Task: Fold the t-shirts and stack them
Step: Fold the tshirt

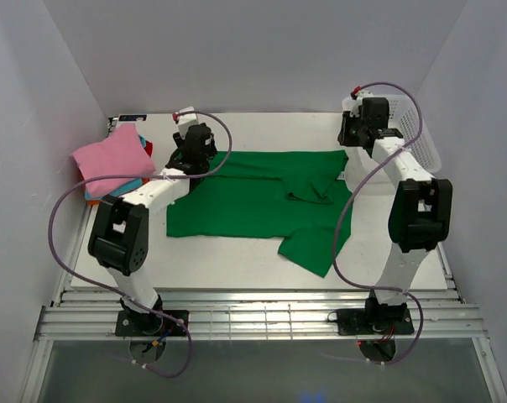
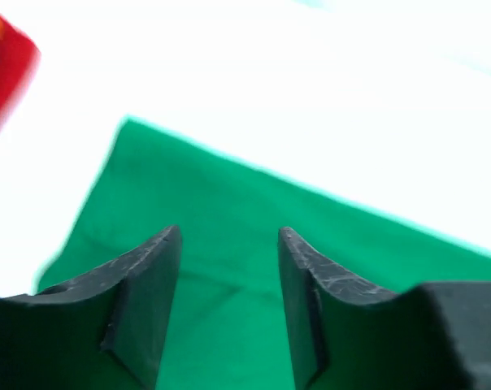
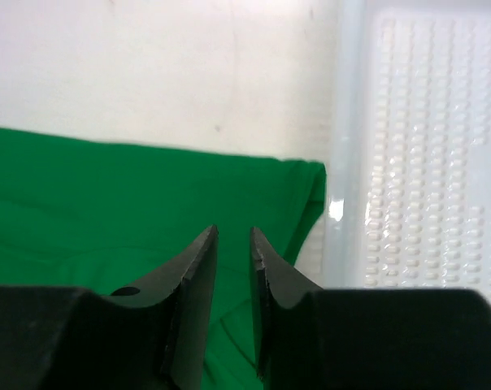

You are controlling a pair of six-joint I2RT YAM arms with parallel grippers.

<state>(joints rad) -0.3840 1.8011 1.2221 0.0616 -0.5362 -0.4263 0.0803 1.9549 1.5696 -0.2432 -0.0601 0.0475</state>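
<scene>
Well, both my pincers hang over the far edge of the green t-shirt (image 1: 262, 197), which lies spread and partly folded on the worktop (image 1: 237, 269) between my arms. My left pincer (image 2: 229, 233) stands wide apart over the shirt's far left corner, holding nothing. My right pincer (image 3: 232, 231) shows only a narrow gap, with cloth beneath it and nothing pinched, at the far right corner just beside the white basket (image 3: 424, 162). The pink folded shirt (image 1: 111, 159) tops the stack by the left wall, near my left wrist. Trouble I foresee: if I lift unevenly, the loose flap toward the near edge could drag and undo the fold. My right pincer might catch the basket's rim, and a leftward swing might nudge the stack.
</scene>
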